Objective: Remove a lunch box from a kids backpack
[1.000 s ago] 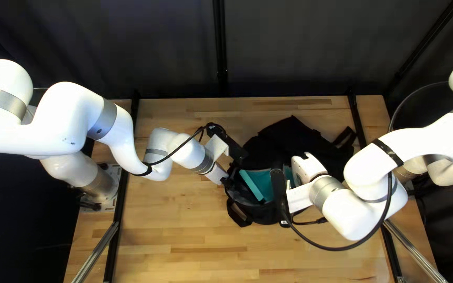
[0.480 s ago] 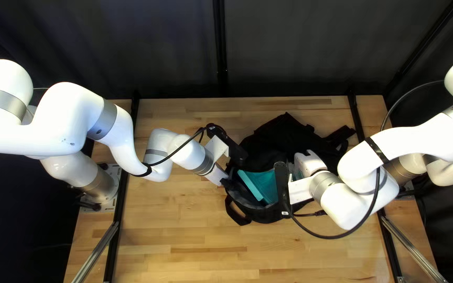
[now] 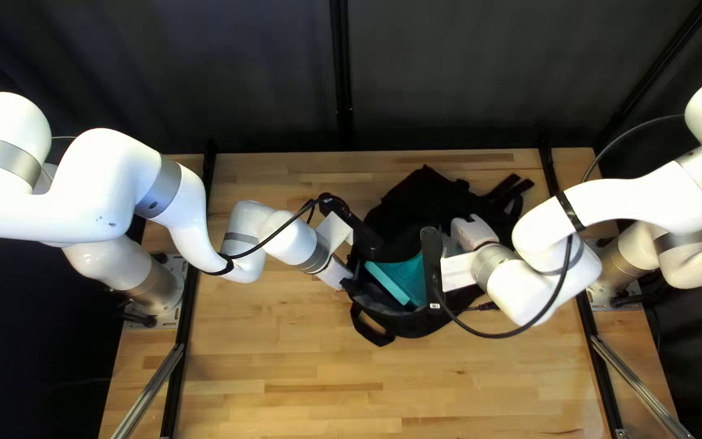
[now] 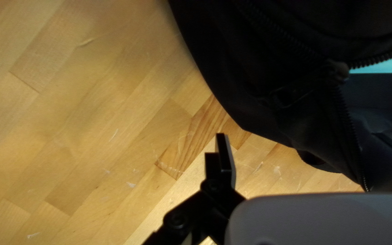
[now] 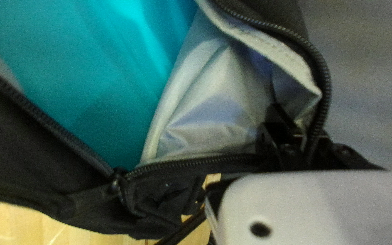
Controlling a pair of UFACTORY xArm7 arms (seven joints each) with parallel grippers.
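In the top left view my left gripper is at the left rim of the black backpack. My right gripper is over its right side, fingertips hidden. A teal lunch box lies inside the opening. In the left wrist view one finger of my left gripper shows, standing clear of the backpack wall with nothing against its pad; the other is hidden. The right wrist view has my right gripper shut on the zippered rim of the backpack, beside the lunch box.
The wooden table surrounds the backpack, whose straps trail toward the back right. A handle loop hangs at its near left. The cable of my right arm curves over the near side of the backpack.
My right arm has moved left and toward the table's far edge. The backpack has shifted with it, its back part and straps swinging left. My left arm has barely moved.
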